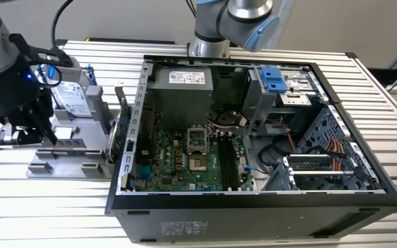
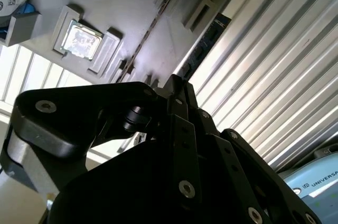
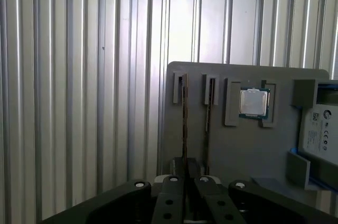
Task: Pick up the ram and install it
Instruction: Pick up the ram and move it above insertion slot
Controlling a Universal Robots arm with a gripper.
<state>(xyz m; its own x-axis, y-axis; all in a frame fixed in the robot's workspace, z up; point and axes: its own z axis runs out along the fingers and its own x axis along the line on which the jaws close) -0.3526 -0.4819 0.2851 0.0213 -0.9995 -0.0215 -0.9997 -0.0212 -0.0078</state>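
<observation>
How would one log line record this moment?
stage: pick | gripper: at end of ram | ram: on edge in gray tray

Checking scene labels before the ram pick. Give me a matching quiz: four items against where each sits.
Items:
1. ram
2. processor chip
3. motherboard
4. pincer

Places:
a. green board inside the open case
b. on edge in a narrow slot of the grey fixture
c. flat in a square recess of the grey fixture
d. over the grey fixture, outside the case

Pairs: 1-b, 2-c, 3-a, 4-d
</observation>
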